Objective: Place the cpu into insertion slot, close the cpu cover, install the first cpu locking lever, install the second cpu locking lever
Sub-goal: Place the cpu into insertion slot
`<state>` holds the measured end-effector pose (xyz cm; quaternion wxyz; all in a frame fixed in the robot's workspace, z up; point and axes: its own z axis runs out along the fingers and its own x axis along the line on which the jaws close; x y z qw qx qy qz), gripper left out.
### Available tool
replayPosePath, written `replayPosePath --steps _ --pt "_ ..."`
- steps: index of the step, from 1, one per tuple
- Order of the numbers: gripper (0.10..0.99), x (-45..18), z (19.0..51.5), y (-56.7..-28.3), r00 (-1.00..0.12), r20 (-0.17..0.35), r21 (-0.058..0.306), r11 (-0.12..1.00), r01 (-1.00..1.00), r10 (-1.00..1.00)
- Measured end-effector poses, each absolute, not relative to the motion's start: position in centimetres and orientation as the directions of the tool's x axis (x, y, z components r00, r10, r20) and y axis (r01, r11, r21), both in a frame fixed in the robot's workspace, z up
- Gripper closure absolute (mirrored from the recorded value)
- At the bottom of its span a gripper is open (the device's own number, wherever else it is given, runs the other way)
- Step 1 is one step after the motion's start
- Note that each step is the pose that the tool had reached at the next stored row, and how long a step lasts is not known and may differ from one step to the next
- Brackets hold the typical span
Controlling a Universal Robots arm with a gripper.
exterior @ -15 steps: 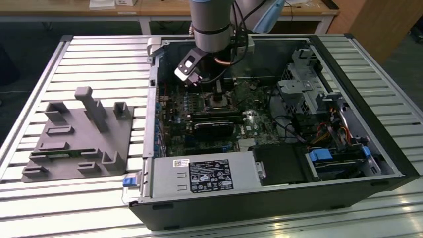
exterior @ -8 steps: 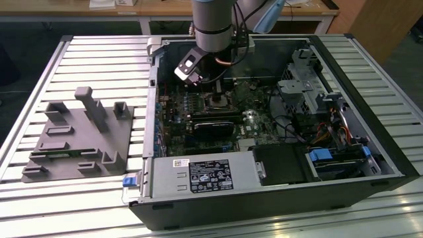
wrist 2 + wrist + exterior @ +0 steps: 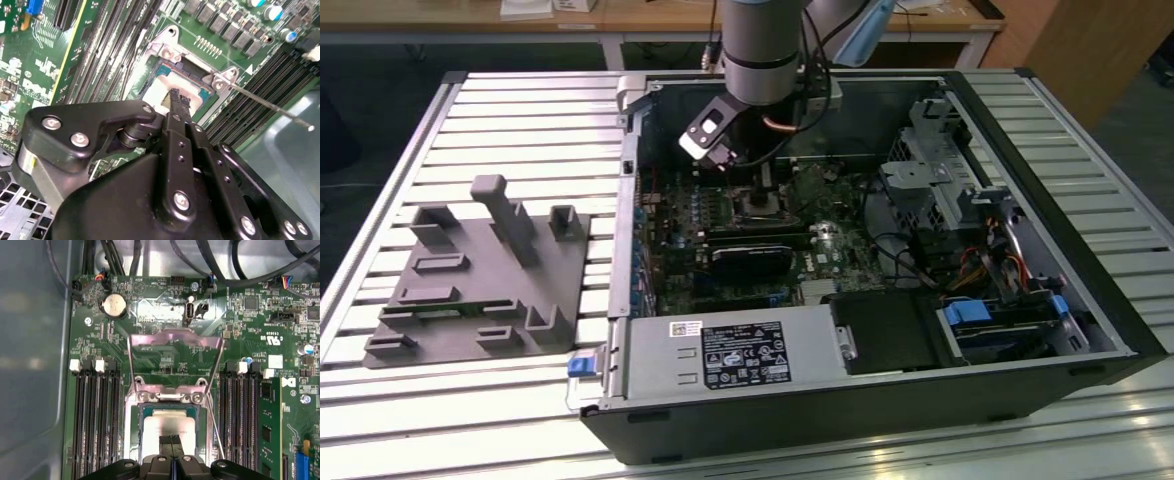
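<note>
Inside insertion slot (image 3: 133,432): 1 cpu (image 3: 167,424) | 1 cpu cover (image 3: 175,337), open | fingers (image 3: 165,445) together

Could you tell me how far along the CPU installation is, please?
Done: the cpu lies in the insertion slot. In hand: the gripper, shut, has its tips at it. Left: the cpu cover stands open, and a locking lever sticks out free.

Exterior view's up high, looking down at the whole open computer case (image 3: 854,420) on the table (image 3: 520,110). Both wrist views sit close in, sharing the insertion slot (image 3: 132,426) (image 3: 150,65) and the hand (image 3: 170,440) (image 3: 178,97).
</note>
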<state>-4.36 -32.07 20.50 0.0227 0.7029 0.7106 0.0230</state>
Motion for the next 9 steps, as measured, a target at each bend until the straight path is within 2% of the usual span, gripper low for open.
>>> replayPosePath --steps 9 --pt "0.973 -3.88 20.18 -32.08 -0.003 0.0 0.064 0.003 0.998 1.0"
